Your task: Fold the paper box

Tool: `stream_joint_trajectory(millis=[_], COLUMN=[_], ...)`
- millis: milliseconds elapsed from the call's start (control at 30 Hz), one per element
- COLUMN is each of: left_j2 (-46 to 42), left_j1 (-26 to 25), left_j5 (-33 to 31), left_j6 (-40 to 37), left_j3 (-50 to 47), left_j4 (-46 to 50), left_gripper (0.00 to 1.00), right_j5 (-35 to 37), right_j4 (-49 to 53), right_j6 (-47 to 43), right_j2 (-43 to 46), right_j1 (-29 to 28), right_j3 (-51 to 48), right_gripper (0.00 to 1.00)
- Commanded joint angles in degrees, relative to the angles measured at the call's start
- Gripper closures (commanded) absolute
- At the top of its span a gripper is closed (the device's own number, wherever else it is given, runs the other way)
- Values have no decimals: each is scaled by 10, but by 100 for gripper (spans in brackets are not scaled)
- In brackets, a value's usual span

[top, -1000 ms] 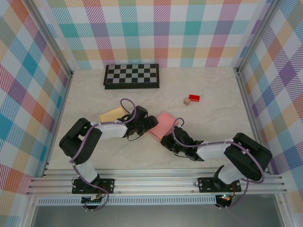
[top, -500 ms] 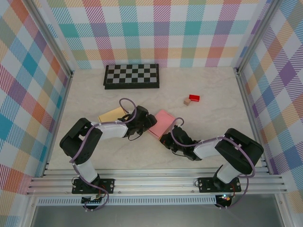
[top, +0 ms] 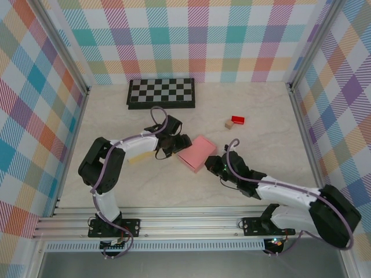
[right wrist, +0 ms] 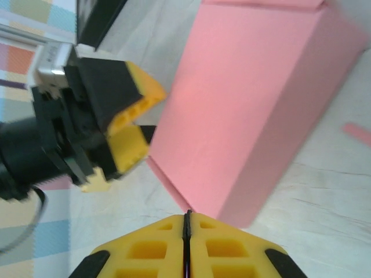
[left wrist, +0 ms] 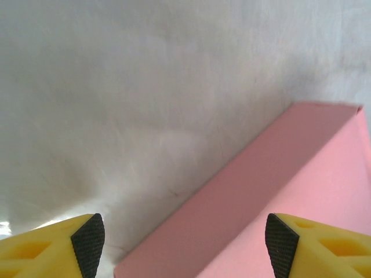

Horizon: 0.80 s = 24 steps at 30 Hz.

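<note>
Checked walls enclose a pale bench (top: 261,104) on three sides. The pink box (top: 197,154) lies near the bench centre, turned diagonally to the walls.

**Hands**
- The left hand (top: 178,142) is drawing back from the box's 10 o'clock edge with its jaws wide apart. In the left wrist view its pads (left wrist: 88,237) straddle the near edge of the box and grip nothing.
- The right hand (top: 213,164) is moving away from the box's 4 o'clock edge. In the right wrist view its fingers are pressed together with nothing between them.

**Step in hand**
This appears to be a withdrawal step. The closed right hand is rising away from the box while the open left hand draws back from the opposite edge.

**Next move**
The left hand probably needs to move clear of that edge. The right hand should keep drawing back from the box.

**Clearance**
- 12 o'clock: the chessboard (top: 161,92) lies against the far wall, well apart from the box.
- 1 o'clock: the red block (top: 237,120) and tan block (top: 229,124) are near.
- 9 o'clock: a tan sheet (top: 134,157) lies under the left arm.
- 3 and 6 o'clock: open room for moving.
</note>
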State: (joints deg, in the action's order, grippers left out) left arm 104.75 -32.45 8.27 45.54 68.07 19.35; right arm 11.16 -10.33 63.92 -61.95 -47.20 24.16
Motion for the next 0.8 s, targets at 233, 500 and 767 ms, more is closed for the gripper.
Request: stream_joint_trajectory(millis=[233,500,767], left_j2=[-138,-188,52], left_j1=[4,-36,11], left_j5=[-32,-46,74], left_j6=[12,10,-156], left_j3=[-65,-77,186], left_j4=[73,42,30], left_gripper=[24,23,24], right_j5=[-18,-130,-257], right_j4=[340,353,216], right_j6=[-302,-378,-290], right_j2=[40,-170,-237], right_j1=[173,251,264], right_j3=[139,275,213], right_gripper=[87,89,91])
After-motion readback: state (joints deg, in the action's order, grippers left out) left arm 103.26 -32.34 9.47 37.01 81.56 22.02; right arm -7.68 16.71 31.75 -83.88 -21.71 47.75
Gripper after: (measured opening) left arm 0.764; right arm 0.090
